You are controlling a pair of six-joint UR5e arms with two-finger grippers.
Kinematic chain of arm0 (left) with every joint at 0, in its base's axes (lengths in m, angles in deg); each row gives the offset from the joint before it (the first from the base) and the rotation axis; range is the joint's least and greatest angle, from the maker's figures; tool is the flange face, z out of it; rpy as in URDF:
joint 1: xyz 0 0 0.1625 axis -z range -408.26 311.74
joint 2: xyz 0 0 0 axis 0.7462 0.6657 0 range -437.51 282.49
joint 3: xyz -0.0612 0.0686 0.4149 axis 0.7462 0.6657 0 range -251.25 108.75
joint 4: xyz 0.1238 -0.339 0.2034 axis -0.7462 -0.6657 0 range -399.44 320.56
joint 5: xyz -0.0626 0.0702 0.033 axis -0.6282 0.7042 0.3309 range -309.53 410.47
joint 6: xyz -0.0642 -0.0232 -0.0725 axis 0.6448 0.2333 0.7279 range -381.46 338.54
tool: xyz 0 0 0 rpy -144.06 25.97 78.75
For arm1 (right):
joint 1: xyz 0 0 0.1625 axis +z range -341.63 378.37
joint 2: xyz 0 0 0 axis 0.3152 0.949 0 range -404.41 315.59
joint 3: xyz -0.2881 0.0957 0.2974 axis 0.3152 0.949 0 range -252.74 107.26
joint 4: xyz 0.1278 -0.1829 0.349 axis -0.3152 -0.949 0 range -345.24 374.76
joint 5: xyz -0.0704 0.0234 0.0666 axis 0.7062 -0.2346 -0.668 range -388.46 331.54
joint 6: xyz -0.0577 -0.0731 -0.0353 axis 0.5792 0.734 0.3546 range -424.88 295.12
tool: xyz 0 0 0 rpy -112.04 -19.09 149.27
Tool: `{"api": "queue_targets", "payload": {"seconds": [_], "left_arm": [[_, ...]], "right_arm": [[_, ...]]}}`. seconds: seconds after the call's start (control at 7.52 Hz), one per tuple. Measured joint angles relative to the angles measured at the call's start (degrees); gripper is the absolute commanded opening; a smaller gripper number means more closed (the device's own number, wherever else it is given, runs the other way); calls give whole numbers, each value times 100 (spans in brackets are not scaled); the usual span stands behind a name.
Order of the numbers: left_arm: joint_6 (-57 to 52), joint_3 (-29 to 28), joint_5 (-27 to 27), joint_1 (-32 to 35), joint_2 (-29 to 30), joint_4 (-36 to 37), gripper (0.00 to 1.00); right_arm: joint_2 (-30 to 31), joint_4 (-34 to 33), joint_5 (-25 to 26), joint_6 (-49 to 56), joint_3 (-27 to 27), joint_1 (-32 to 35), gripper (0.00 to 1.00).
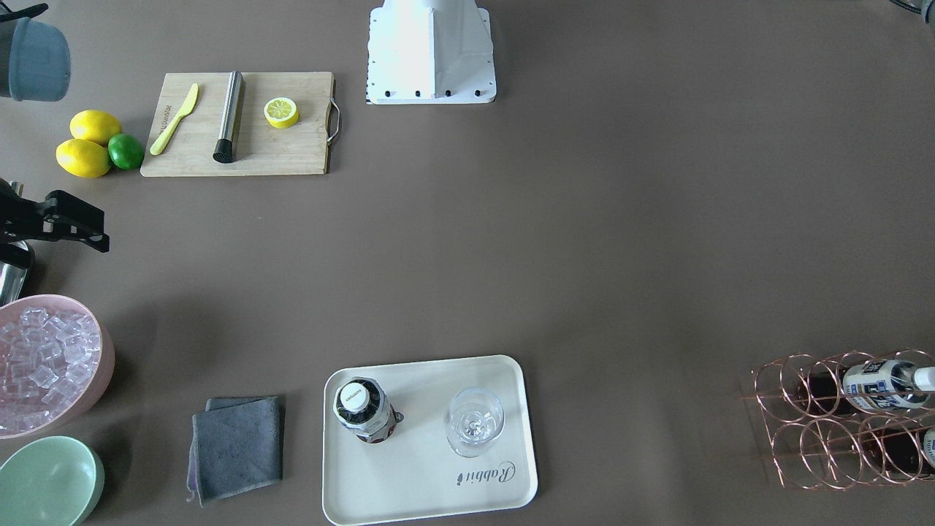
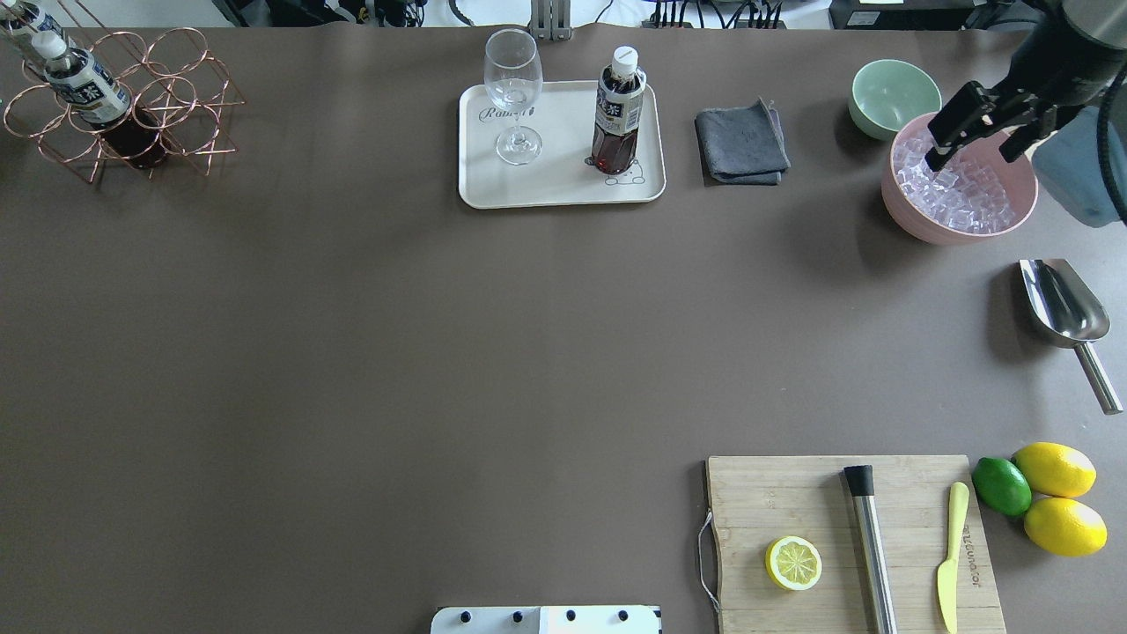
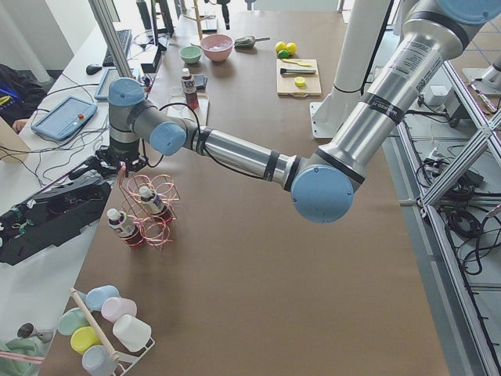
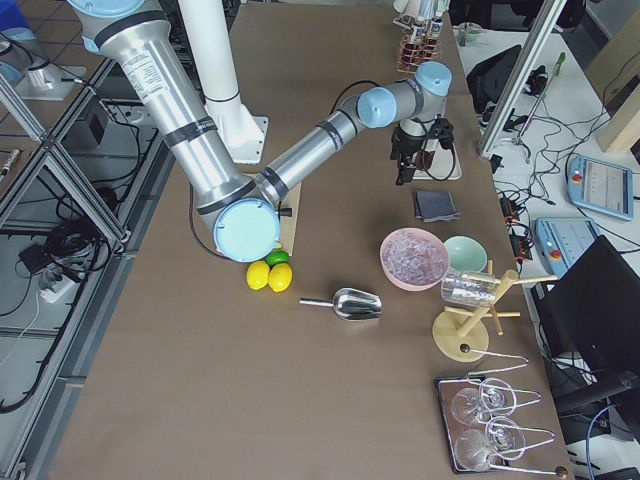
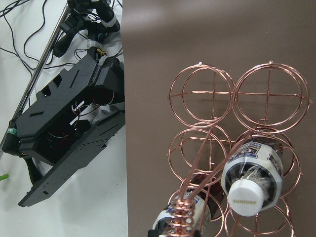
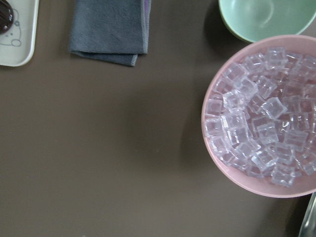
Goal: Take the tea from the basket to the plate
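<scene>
Overhead exterior: one small clear plastic tea bottle [image 2: 621,110], dark brown fill and white cap, is standing upright on the cream rectangular tray [image 2: 563,180], near a clear stemmed wine glass [image 2: 513,84] but apart from it. Right pincer [image 2: 973,145] is hanging over the pink bowl of ice cubes [image 2: 933,231], jaws spread, gripping nothing. The tray is lying well off to its left, past a grey folded cloth [image 2: 740,141]. Copper wire rack [image 2: 167,88] is sitting at the far left corner with two more bottles [image 2: 84,84] in it. Left pincer is not showing here.

Exterior left: left pincer [image 3: 125,168] is at the top of the rack's handle; spread or clenched, cannot tell.

Left wrist-mounted: rack is lying straight below the pincer. One capped bottle is facing up; a second is partly hiding behind the twisted handle. Four rings are showing empty. Table edge is running just beside the rack, with cables and black gear beyond it.

Right wrist-mounted: ice bowl and pale green bowl [image 6: 252,17] are sitting close together under the pincer.

Judgement: one transfer is looking complete; two bottles are left in the rack should more be wanted. Bare table is offering wide room between rack and tray. Tight spots are the table edge at the rack and the glass on the tray.
</scene>
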Motion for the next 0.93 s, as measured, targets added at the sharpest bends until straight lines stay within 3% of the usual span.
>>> {"api": "queue_targets", "payload": {"seconds": [0.13,0.27,0.4,0.93], "left_arm": [[1,11,5,-18,11,-3,30],[5,16,10,-25,29,2,54],[4,19,12,-27,40,3,97],[83,28,6,-35,45,-2,98]], "right_arm": [[428,4,6,594,-111,227,100],[866,23,13,1237,-173,495,100],[1293,46,22,1722,-289,709,100],[2533,266,243,3309,-335,1301,100]]}}
